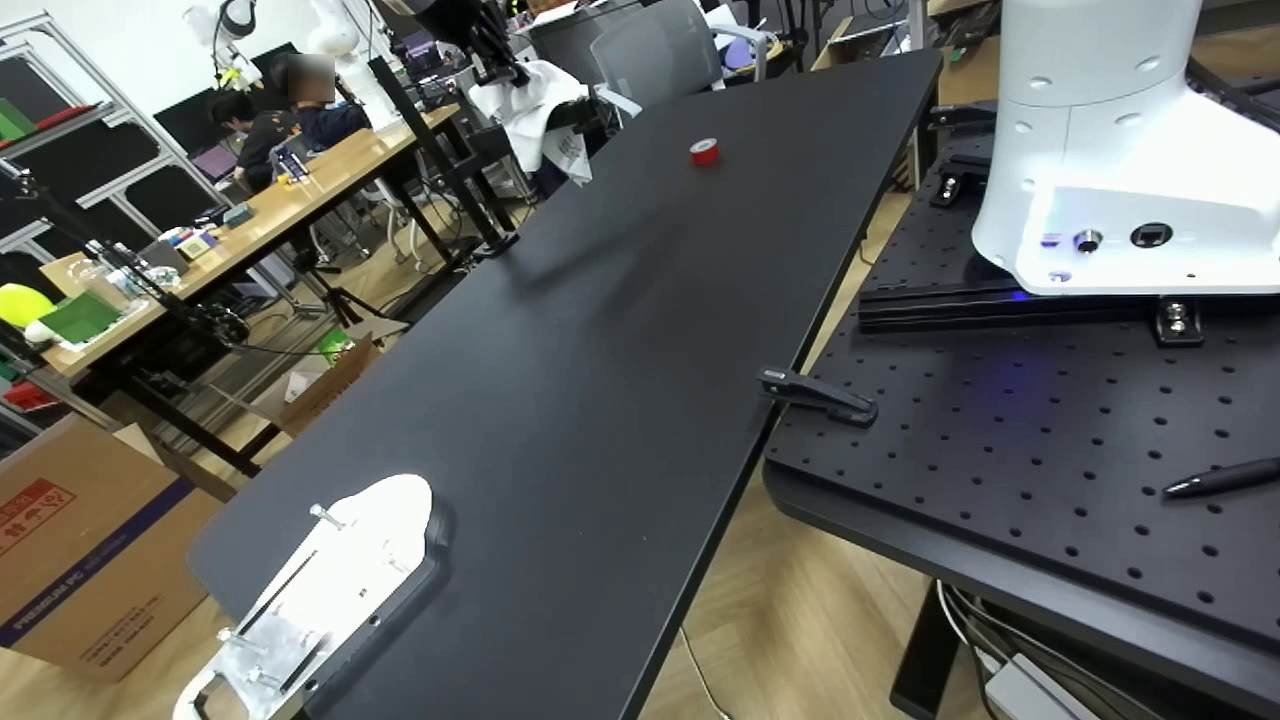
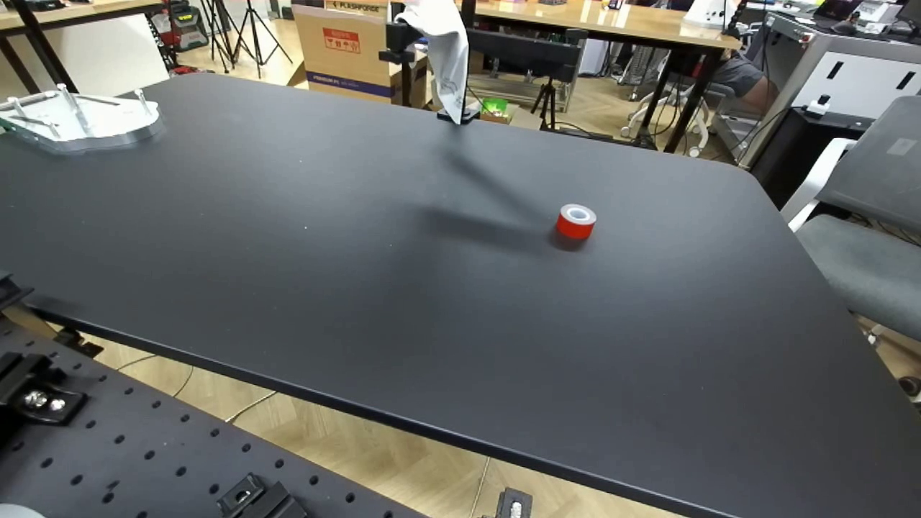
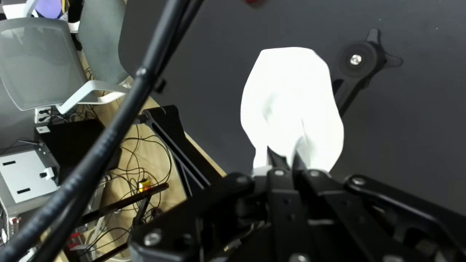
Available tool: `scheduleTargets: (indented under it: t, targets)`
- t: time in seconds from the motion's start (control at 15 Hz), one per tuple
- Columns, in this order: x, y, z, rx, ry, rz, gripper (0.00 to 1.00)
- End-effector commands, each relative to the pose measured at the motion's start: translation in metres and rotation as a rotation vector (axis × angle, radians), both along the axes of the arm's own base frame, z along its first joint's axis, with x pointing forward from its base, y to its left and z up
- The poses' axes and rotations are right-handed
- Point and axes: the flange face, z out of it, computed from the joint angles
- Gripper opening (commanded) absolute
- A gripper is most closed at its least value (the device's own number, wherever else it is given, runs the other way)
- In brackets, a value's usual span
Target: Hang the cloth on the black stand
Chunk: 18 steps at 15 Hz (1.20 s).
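Note:
The white cloth (image 1: 525, 105) hangs folded from my gripper (image 1: 505, 72) at the far edge of the table. It also hangs down in an exterior view (image 2: 447, 61) and fills the middle of the wrist view (image 3: 291, 98). My gripper in the wrist view (image 3: 283, 153) has its fingertips close together with cloth between them. The black stand (image 1: 440, 160) is a post at the table edge with side arms. Its crossbar shows in an exterior view (image 2: 522, 54), beside the cloth. A knobbed arm shows in the wrist view (image 3: 355, 60). I cannot tell whether the cloth rests on the stand.
A red tape roll (image 1: 704, 152) is on the black table (image 2: 360, 302). A white plate with pegs (image 1: 350, 560) lies at one table end. A grey chair (image 1: 655, 55) stands beside the table. A black clip (image 1: 818, 393) bridges the gap to the robot's perforated base.

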Motion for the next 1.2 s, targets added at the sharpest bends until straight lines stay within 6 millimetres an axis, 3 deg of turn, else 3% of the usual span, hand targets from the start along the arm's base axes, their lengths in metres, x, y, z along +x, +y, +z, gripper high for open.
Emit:
scheduleTargets:
  t: [0.0,0.33,1.13]
  targets:
    - [-0.003,0.017,0.017,-0.021,-0.042,0.027,0.01]
    - [-0.008,0.025,0.009,-0.018,-0.011,0.048,0.01]
    - [-0.008,0.005,-0.036,-0.063,0.119,0.03,0.01]
